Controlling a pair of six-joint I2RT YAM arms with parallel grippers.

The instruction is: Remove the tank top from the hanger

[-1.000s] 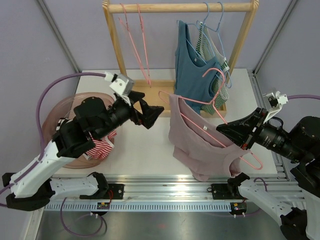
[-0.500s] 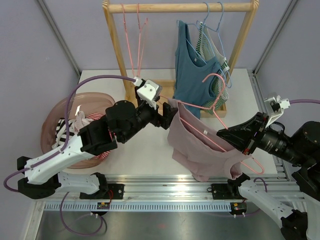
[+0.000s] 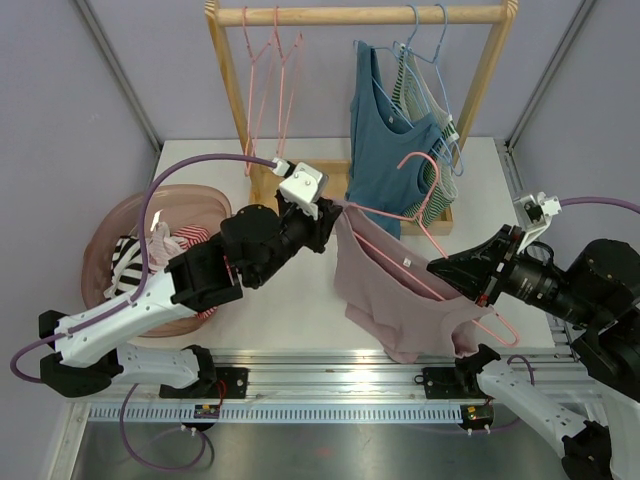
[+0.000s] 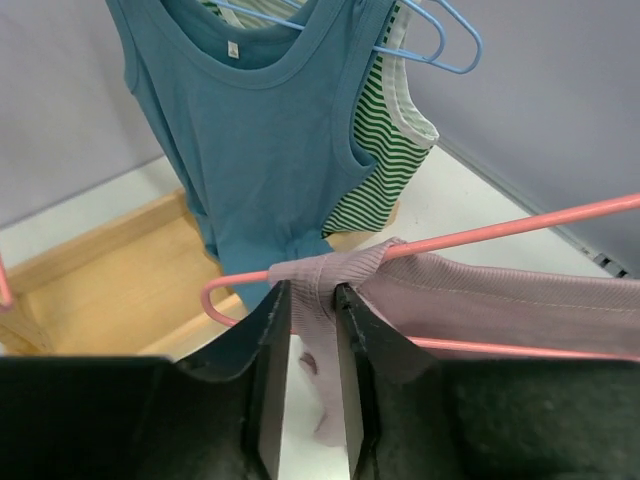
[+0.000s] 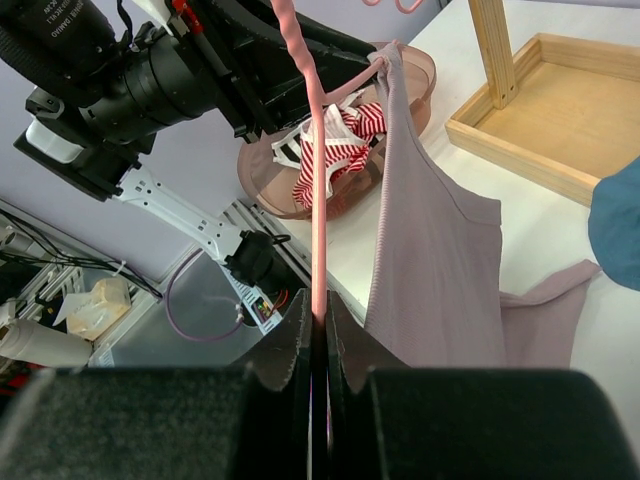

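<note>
Jaws: left gripper (image 4: pixel 312 300) pinches strap of tank top (image 4: pixel 500 300); right gripper (image 5: pixel 318 318) clamps hanger (image 5: pixel 316 200). Garment judged light, limp, stretchy; strap at hanger end best hold.

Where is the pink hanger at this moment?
Top view: the pink hanger is in the air right of centre, before the wooden rack. The right gripper holds one end; the left gripper pinches the tank top strap at the other.
</note>
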